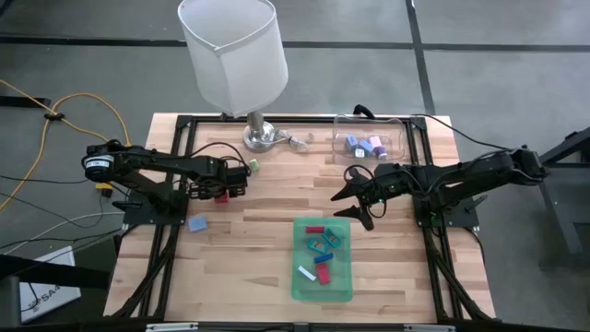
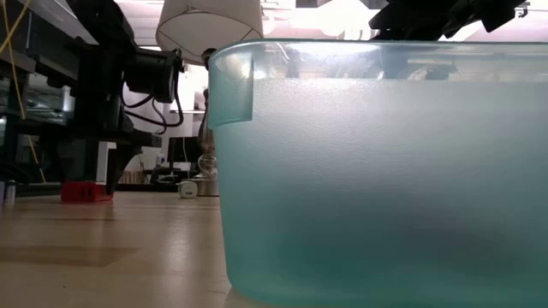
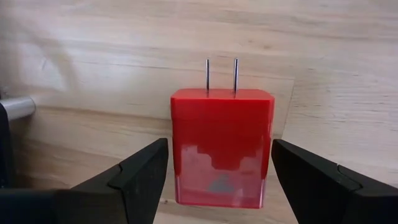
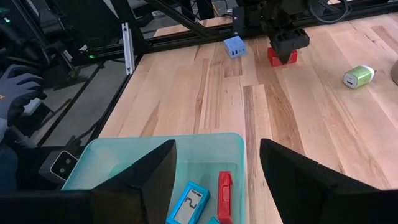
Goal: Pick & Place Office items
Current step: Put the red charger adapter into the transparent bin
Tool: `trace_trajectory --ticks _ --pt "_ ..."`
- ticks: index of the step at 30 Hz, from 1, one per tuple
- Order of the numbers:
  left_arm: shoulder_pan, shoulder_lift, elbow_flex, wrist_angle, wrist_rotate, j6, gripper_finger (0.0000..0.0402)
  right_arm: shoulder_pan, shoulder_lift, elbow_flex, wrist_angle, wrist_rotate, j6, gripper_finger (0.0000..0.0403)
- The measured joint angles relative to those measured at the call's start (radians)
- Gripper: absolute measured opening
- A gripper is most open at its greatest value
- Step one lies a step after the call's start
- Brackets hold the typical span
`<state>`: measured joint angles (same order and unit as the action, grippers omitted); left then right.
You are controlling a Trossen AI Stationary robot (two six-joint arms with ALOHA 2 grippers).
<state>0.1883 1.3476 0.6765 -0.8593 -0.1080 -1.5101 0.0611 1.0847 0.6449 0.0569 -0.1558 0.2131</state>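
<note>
A red block with two metal prongs [image 3: 221, 149] lies flat on the wooden table at the left, and also shows as the red block [image 1: 221, 195] in the high view. My left gripper [image 3: 217, 180] points down over it, open. One finger [image 3: 140, 177] and the other finger [image 3: 305, 177] stand close beside its two sides. A blue block [image 1: 196, 223] and a green piece [image 1: 253, 165] lie nearby. The green tray [image 1: 323, 286] holds several small items. My right gripper [image 1: 358, 205] hangs open above the tray's far end, holding nothing.
A lamp with a white shade [image 1: 235, 55] stands at the table's far edge. A clear container [image 1: 369, 129] with a few small pieces stands at the far right. Bare wood lies between the red block and the tray. A gloved hand [image 4: 18, 87] shows beyond the table.
</note>
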Motion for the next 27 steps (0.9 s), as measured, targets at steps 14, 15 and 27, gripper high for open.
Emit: trace_trajectory --ticks 14,15,27 --pt "0.000 0.000 0.000 -0.002 0.003 0.013 0.0256 0.000 0.000 0.000 0.000 0.000 0.000 0.0220" --pt "0.000 0.000 0.000 -0.002 0.003 0.013 0.0250 0.000 0.000 0.000 0.000 0.000 0.000 0.0220" --pt "0.000 0.000 0.000 -0.003 0.003 0.012 0.0214 0.000 0.000 0.000 0.000 0.000 0.000 0.0220"
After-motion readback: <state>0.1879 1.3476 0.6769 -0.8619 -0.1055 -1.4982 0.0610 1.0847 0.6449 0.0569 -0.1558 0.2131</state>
